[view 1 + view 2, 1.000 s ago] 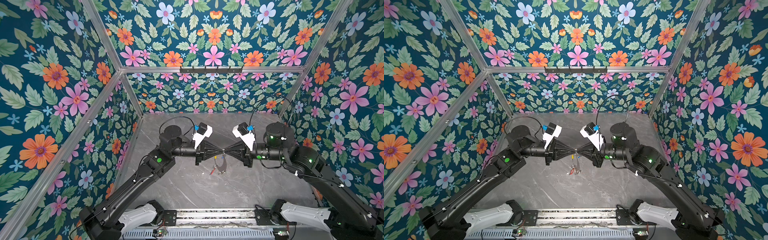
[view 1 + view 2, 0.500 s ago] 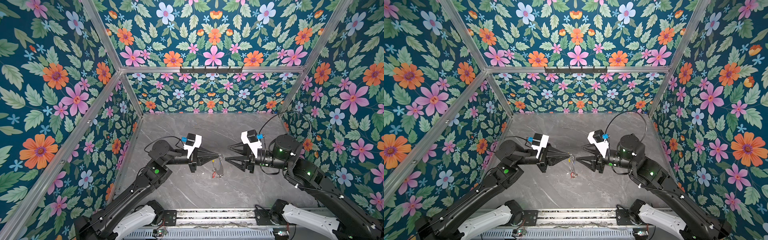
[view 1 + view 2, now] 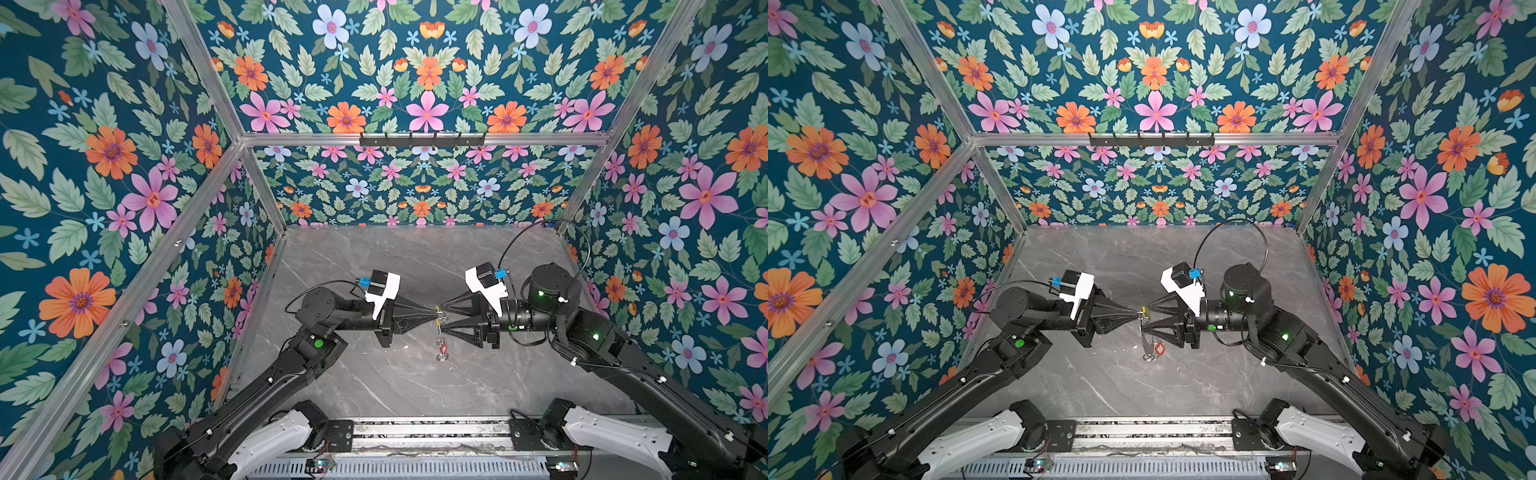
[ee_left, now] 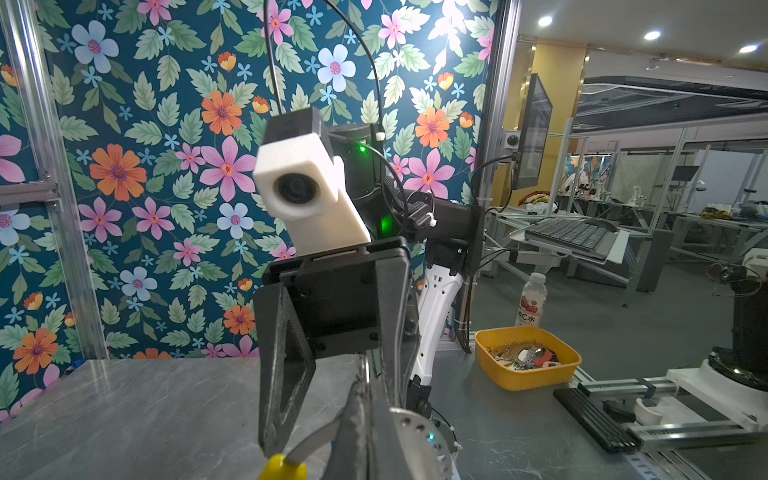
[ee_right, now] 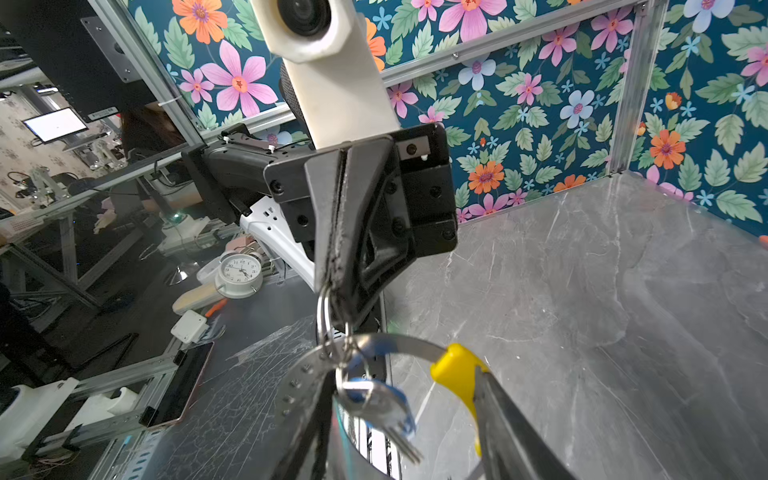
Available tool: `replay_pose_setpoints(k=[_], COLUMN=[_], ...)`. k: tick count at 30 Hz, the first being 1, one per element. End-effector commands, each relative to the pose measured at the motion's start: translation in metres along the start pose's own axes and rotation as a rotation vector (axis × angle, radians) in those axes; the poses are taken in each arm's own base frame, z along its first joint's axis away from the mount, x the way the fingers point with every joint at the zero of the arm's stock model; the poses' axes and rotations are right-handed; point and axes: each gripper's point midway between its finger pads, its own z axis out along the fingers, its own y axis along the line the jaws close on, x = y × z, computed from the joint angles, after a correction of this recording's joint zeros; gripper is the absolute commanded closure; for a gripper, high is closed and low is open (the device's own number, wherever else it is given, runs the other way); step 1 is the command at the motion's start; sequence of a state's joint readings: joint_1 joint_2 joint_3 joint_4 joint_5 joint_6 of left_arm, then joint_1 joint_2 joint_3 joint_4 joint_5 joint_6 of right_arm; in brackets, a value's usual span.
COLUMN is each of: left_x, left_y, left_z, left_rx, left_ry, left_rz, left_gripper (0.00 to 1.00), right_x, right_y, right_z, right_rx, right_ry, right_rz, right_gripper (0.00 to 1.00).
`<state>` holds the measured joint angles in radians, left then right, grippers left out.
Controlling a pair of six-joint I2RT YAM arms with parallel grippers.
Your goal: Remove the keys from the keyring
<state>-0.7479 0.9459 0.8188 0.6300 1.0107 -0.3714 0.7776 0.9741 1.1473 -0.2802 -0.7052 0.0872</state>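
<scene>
- The left gripper (image 3: 433, 311) had its jaws together, pinched on a split ring (image 5: 325, 309).
- That split ring was looped through the keyring (image 5: 386, 341), which sat up off the table (image 3: 374, 386) between the two grippers and looked edge-on from above.
- The right gripper (image 3: 443, 316) had its jaws apart, one on either side of the keyring.
- One finger (image 5: 511, 432) of the right gripper touched the yellow arc (image 5: 455, 368). Whether the other finger pressed on the keyring, I couldn't make out.
- The blue key (image 5: 386, 405) dangled from its own small ring on the keyring, close under the left gripper's tip.
- The red key (image 3: 1159, 350) hung lowest, below both grippers.
</scene>
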Motion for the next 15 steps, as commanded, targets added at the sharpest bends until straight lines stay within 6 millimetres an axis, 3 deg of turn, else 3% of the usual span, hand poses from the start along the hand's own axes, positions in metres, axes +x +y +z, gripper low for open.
replay_pose_setpoints(k=[1, 10, 15], left_x=[-0.011, -0.011, -0.013], left_y=[-0.007, 0.001, 0.005], left_z=[0.000, 0.000, -0.001], left_rx=[0.028, -0.010, -0.036], left_ry=[-0.041, -0.056, -0.067], left_rz=[0.037, 0.032, 0.033], left_gripper=[1.00, 1.00, 1.00], right_x=[-0.009, -0.006, -0.005], right_y=[0.005, 0.007, 0.005], right_z=[0.002, 0.003, 0.002], right_rx=[-0.037, -0.056, -0.040], right_ry=[-0.026, -0.025, -0.021], right_rz=[-0.009, 0.001, 0.007], right_gripper=[0.48, 0.76, 0.83])
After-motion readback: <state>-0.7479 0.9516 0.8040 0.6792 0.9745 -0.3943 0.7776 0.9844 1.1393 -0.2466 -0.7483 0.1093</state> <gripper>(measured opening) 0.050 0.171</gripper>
